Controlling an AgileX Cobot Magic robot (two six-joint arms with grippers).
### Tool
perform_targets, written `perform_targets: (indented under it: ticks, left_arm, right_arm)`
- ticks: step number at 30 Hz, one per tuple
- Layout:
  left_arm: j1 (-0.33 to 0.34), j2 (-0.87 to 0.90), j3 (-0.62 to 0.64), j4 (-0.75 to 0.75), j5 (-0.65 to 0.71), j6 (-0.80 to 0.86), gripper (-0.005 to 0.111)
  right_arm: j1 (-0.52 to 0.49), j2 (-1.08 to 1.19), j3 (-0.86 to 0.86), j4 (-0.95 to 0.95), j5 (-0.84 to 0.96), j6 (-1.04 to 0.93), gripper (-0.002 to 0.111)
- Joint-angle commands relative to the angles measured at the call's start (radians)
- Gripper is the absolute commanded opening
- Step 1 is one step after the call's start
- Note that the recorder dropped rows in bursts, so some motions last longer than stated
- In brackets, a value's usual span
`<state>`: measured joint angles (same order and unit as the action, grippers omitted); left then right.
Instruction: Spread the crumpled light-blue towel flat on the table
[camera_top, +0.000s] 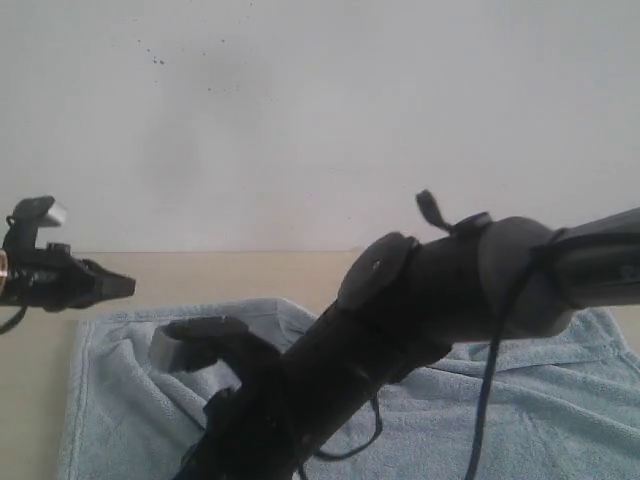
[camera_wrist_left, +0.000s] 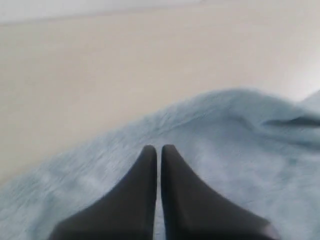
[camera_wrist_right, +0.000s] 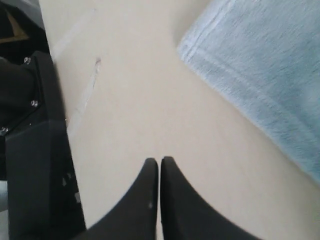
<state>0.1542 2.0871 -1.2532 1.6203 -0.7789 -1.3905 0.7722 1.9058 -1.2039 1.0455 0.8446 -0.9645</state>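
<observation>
Towel (camera_top: 130, 400) lies opened out on the bench (camera_top: 200, 272) over most of the area in view, with its far edge and one side edge running fairly straight. On this evidence the spreading is judged largely done. Outstanding: a raised fold (camera_wrist_left: 292, 120) ahead and to one side of the left jaws, and soft creases (camera_top: 520, 365) further across the cloth. The right arm (camera_top: 450, 290) blocks the middle of the towel in the exterior view and the near edge falls outside the picture, so full flatness cannot be confirmed. Left jaws: closed tip to tip with nothing between them, poised over the towel, which lies directly beneath and ahead of them; contact with the pile cannot be determined. Right jaws: likewise closed and empty, over bare bench, with the towel's stitched hem (camera_wrist_right: 230, 85) and corner ahead and off to one side, apart from the tips. A black housing (camera_wrist_right: 35, 170) stands on the other side of the right jaws. Judgement: what is left is smoothing the fold and creases and checking the hidden part. Markings: no brand, label, tag or legible writing found on towel, bench or arms in any view.
</observation>
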Motion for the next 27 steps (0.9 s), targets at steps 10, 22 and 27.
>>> perform_targets:
  ticks: [10,22,27]
  left_arm:
    - [-0.199,-0.423,0.404,0.124,0.165,-0.093,0.004]
    - [-0.376,-0.553,0.736,0.124,0.553,-0.051,0.004]
    - [-0.376,-0.557,0.734,0.124,0.398,-0.059,0.004]
  right_arm:
    - [-0.428,-0.268,-0.005,-0.772,-0.041,0.534,0.001]
    - [-0.563,-0.266,0.126,-0.717,-0.184,0.688,0.001]
    - [-0.563,-0.276,0.126,-0.659,0.045,0.676,0.001]
